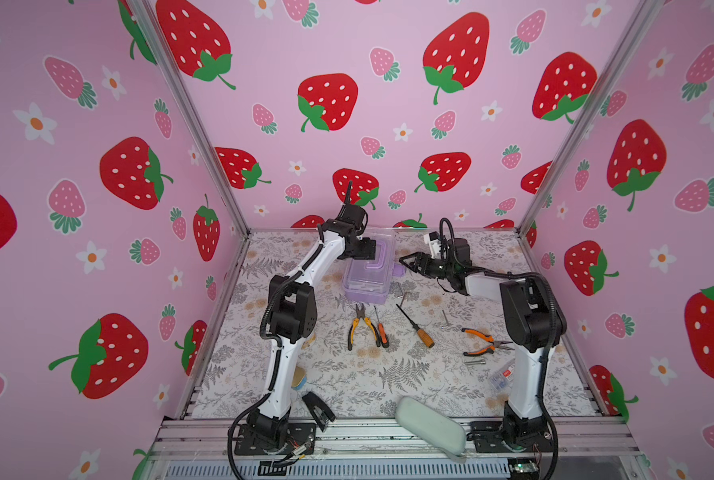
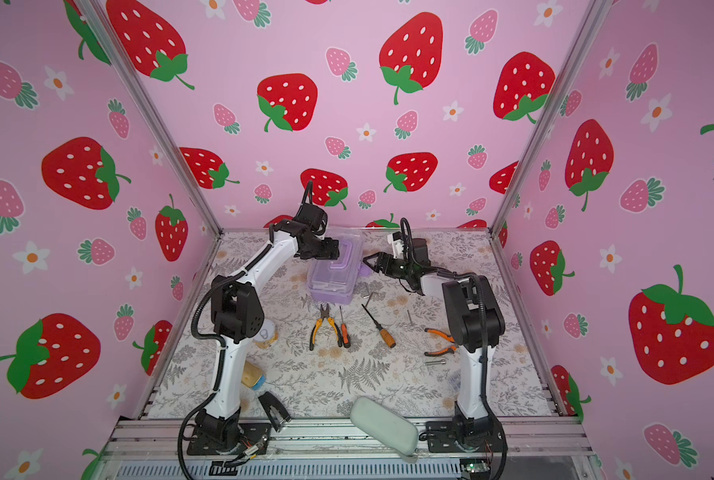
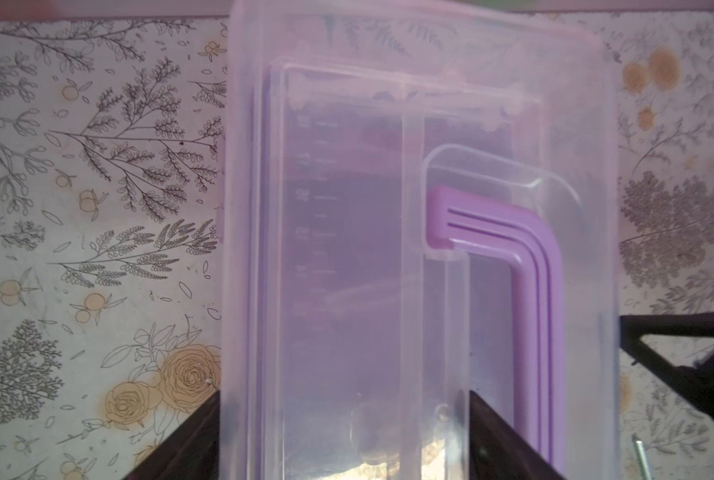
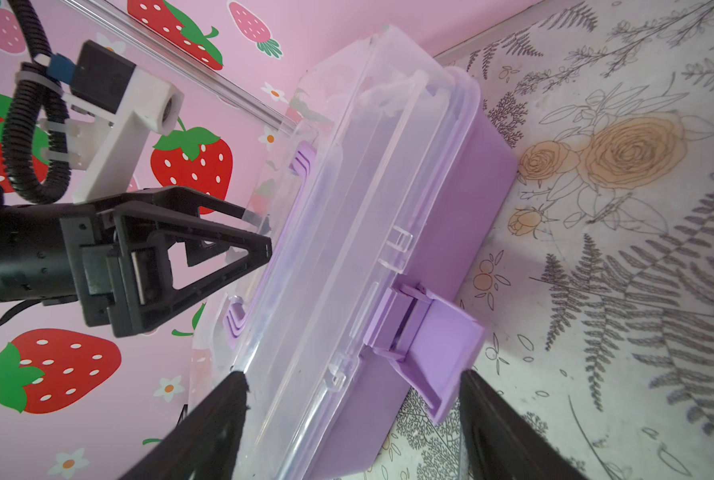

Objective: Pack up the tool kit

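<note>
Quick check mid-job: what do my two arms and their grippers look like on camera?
The left arm and right arm have white shells, black joint housings and black ribbed cable conduit. The left gripper and right gripper are black, with triangular open-frame fingers. A white camera mount sits by each wrist.

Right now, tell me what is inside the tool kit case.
Through the clear lid only an empty-looking clear tray shows. Whatever lies under it in the lilac base is blurred and cannot be told.

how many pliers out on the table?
2. One pair lies mid-table, just in front of the lilac case; the other pair lies by the right arm. Arms may hide more.
</note>
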